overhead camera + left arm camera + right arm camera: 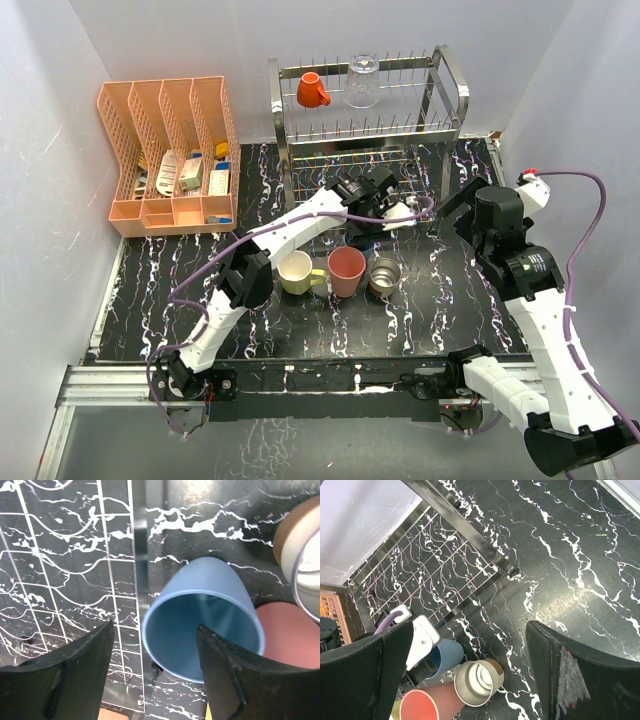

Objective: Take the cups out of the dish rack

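Observation:
The chrome dish rack (365, 120) stands at the back with a small orange mug (312, 90) and a clear glass (362, 82) on its upper tier. A yellow mug (296, 272), a salmon-red cup (346, 270) and a steel cup (384, 276) stand in a row on the table. My left gripper (154, 629) is open, its fingers on either side of one edge of the upright light blue tumbler (200, 625), which stands just behind that row. My right gripper (470, 625) is open and empty, above the table beside the rack's front right corner (510, 571). The pink mug is out of view.
A peach slotted organizer (170, 155) with small items stands at the back left. The rack's lower wire grid (65, 580) lies just behind the tumbler. The left arm (300, 215) reaches over the table's middle. White walls close both sides.

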Controlling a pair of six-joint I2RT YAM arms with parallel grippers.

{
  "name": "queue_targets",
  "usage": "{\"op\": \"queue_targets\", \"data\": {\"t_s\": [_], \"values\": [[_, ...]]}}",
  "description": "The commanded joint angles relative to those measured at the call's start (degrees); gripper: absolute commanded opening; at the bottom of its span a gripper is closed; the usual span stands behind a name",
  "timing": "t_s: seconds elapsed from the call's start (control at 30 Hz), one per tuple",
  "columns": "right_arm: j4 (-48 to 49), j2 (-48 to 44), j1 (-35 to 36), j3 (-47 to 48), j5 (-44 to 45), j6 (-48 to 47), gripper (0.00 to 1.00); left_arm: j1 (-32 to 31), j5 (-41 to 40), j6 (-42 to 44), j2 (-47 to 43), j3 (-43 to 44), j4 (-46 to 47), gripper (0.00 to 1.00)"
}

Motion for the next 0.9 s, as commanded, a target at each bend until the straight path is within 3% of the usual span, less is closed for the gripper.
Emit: {"op": "queue_targets", "data": {"t_s": [0.0,0.27,0.57,0.7,0.87], "values": [[3.75,0.17,-0.25,3.86,1.37,-1.28,0.98,0.36,-0.2,-0.45,-6.01,0.42,4.64,0.69],[10.12,4.0,-0.25,14.19,-2.89,-10.69,0.98,0.33,2.72,-0.46,-13.26,6.4,-2.3,0.95],[13.58,20.74,-0.25,36.89,-21.65,-22.29,0.98,1.82,12.38,-2.66,-39.13,-17.47,-7.3,0.97],[14.04,29.67,-0.22,46.56,-29.84,-24.95,0.98,10.89,19.93,-8.52,-49.33,-24.49,-5.04,0.97],[15.71,39.93,-0.17,57.97,-34.12,-25.93,0.98,19.06,22.56,-10.32,-54.94,-30.62,-3.38,0.97]]}}
